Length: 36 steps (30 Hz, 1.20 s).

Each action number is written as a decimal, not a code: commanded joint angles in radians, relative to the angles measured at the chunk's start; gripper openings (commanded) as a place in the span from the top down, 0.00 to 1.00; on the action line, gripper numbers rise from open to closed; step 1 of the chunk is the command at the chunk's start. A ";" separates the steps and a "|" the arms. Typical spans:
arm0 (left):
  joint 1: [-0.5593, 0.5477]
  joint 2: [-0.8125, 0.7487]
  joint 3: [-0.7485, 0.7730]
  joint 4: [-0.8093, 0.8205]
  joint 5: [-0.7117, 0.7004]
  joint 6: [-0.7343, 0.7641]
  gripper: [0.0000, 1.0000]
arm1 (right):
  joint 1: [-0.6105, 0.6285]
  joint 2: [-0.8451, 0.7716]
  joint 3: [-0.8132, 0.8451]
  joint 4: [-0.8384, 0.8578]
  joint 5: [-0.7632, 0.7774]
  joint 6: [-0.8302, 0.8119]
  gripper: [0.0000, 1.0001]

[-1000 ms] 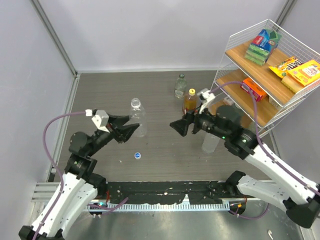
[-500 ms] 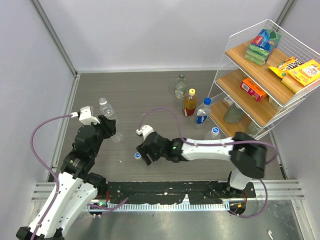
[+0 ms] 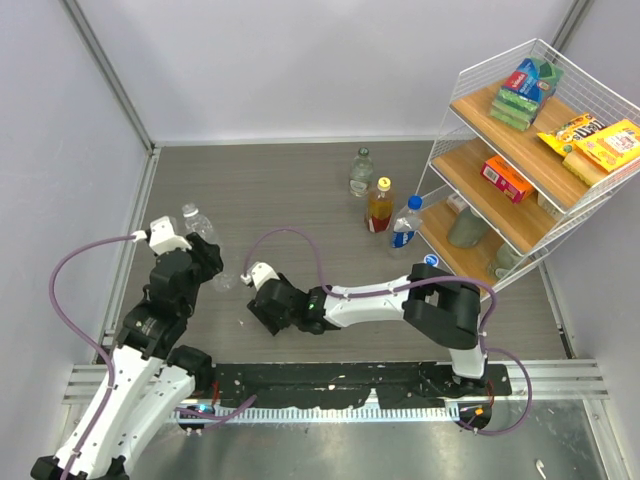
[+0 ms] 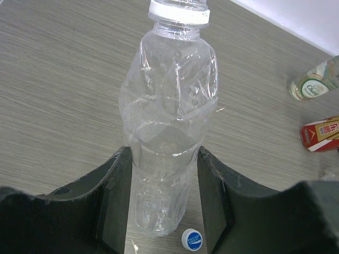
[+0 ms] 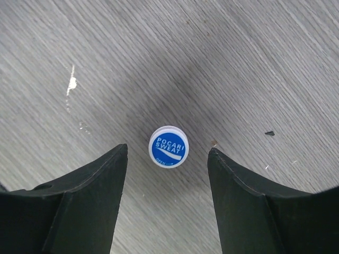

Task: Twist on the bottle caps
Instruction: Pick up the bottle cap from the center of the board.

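My left gripper (image 4: 164,159) is shut on a clear, crumpled bottle (image 4: 169,116) with an open neck and a white collar ring. In the top view the left gripper (image 3: 212,262) holds that bottle (image 3: 192,220) at the left of the table. A white cap with a blue middle (image 5: 169,146) lies flat on the table. My right gripper (image 5: 167,150) is open, one finger on each side of the cap, not touching it. The cap also shows below the bottle's base in the left wrist view (image 4: 192,239). In the top view the right gripper (image 3: 263,302) hides the cap.
Near the back right stand a green-capped clear bottle (image 3: 361,172), an amber bottle with a yellow cap (image 3: 379,205) and a blue-labelled bottle with a blue cap (image 3: 404,228). Another blue-capped bottle (image 3: 428,262) stands by the wire shelf rack (image 3: 530,150) of boxed snacks.
My right arm swung from beside the shelf down and left, and its open gripper now sits over the cap. My left gripper took hold of the clear bottle and carried it left.
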 commanded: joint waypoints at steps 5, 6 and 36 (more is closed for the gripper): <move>0.000 0.014 0.017 0.009 -0.019 -0.007 1.00 | -0.003 0.033 0.051 0.043 0.064 0.018 0.40; 0.000 0.011 0.011 0.012 -0.019 -0.007 1.00 | -0.003 0.041 0.062 0.037 0.067 0.019 0.41; 0.000 0.027 -0.045 0.235 0.307 0.139 1.00 | -0.006 -0.095 0.015 -0.004 0.079 0.104 0.74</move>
